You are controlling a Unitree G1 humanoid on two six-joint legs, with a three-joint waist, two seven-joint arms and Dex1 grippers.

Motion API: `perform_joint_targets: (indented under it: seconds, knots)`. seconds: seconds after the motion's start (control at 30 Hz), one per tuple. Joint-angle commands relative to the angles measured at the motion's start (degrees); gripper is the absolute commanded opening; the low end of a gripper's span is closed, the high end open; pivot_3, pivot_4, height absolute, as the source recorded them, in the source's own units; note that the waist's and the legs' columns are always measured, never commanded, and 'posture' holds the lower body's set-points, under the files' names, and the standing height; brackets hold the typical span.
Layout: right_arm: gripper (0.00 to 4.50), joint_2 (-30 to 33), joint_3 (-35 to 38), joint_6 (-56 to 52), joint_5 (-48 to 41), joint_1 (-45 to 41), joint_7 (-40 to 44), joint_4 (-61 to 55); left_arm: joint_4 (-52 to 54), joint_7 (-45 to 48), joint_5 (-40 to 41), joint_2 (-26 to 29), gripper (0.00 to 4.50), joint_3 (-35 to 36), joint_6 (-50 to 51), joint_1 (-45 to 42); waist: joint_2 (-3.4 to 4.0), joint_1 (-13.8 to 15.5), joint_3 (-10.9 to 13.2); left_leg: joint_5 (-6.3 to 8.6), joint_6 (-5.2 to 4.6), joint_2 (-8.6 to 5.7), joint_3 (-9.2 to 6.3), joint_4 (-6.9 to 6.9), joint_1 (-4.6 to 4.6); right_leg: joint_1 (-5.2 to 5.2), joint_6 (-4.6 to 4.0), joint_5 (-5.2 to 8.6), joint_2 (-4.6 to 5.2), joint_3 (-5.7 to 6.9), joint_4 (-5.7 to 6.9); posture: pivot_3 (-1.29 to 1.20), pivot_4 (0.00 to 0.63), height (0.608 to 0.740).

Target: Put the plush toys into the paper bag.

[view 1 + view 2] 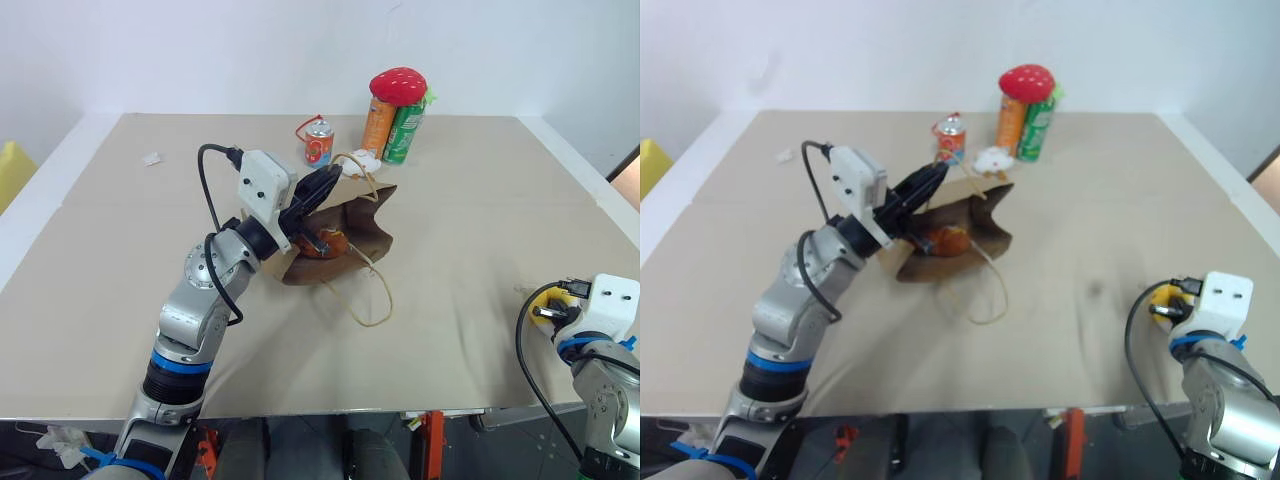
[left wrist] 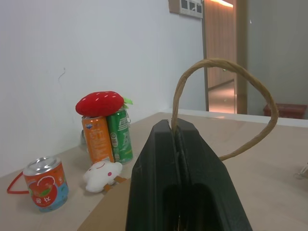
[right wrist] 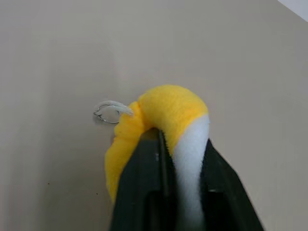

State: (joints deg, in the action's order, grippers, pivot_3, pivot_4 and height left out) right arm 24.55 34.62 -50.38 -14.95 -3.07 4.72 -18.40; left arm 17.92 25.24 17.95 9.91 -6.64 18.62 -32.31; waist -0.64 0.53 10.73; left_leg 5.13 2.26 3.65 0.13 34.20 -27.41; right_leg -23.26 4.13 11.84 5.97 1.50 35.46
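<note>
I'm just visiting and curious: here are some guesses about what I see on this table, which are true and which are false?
1. The left gripper is pinching a cord handle of the paper bag. True.
2. The right gripper is empty. False: it is shut on a yellow-and-white plush toy.
3. A red strawberry plush sits on top of two tall cans. True.
4. The bag is standing upright. True.

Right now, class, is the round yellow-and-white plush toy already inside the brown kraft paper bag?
No: the yellow-and-white plush toy is pinched in the right gripper, far from the paper bag.
</note>
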Motion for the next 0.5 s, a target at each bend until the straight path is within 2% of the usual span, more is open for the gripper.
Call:
perform_joint_targets:
  seconds: [0.03, 0.07, 0.17, 0.23, 0.3, 0.43, 0.5]
  knots:
    - [0.27, 4.95, -6.49, 0.91, -3.77, 2.54, 10.89, -4.33, 1.02, -0.12, 0.10, -0.08, 0.00, 0.75, -0.75, -0.77, -0.06, 0.00, -0.03, 0.00, 0.00, 0.00, 0.00, 0.00, 0.00, 0.00, 0.00, 0.00, 0.00, 0.00, 0.00, 0.00, 0.150, 0.740]
    - [0.27, 6.82, -8.39, 1.15, -5.47, 2.73, 14.63, -6.65, 0.88, -0.09, 0.13, -0.09, 0.00, 0.78, -0.76, -0.89, -0.04, -0.01, -0.03, 0.01, 0.00, 0.00, 0.00, 0.00, 0.00, 0.00, 0.00, 0.00, 0.00, 0.01, -0.01, 0.00, 0.150, 0.740]
    - [0.27, 12.10, -10.91, -3.27, -18.97, -1.13, 27.73, -14.90, 0.47, 0.21, 0.23, -0.09, 0.00, 0.82, -0.98, -1.09, -0.07, -0.19, -0.02, 0.02, -0.01, 0.02, -0.01, -0.02, 0.00, -0.03, 0.00, 0.00, 0.01, 0.03, -0.01, 0.00, 0.150, 0.740]
    - [0.27, 14.30, -10.62, -8.63, -31.03, -8.72, 32.71, -17.31, 0.30, 0.41, 0.11, -0.20, 0.00, 0.52, -1.16, -1.09, -0.06, -0.40, -0.02, 0.02, -0.01, 0.02, -0.01, -0.05, 0.00, 0.05, 0.00, 0.00, 0.01, 0.02, -0.01, 0.00, 0.150, 0.740]
    - [0.27, 15.49, -11.35, -10.79, -36.99, -15.09, 35.15, -17.05, 0.18, 0.42, 0.04, -0.36, 0.00, 0.38, -1.20, -1.16, 0.25, -0.83, 0.15, 0.02, -0.01, 0.01, -0.03, -0.12, 0.00, -0.02, 0.00, 0.00, 0.01, -0.03, -0.01, 0.00, 0.150, 0.740]
    - [0.27, 15.46, -17.93, -11.95, -39.44, -24.72, 36.35, -14.43, -0.25, 0.19, 0.17, -0.77, 0.00, 0.54, -1.18, -1.61, 0.08, 0.03, 0.16, 0.02, -0.01, 0.01, -0.16, -0.14, 0.05, -0.11, 0.00, -0.01, -0.01, 0.16, 0.00, 0.00, 0.150, 0.740]
    - [0.27, 12.93, -23.60, -9.52, -35.78, -26.72, 34.04, -12.35, -0.39, -0.29, 0.49, -1.11, 0.00, 1.18, -1.00, -2.09, 0.04, 0.21, 0.17, 0.01, -0.03, -0.11, -0.10, -0.12, -0.32, -0.02, -0.01, -0.01, 0.11, 0.17, -0.32, 0.00, 0.150, 0.740]
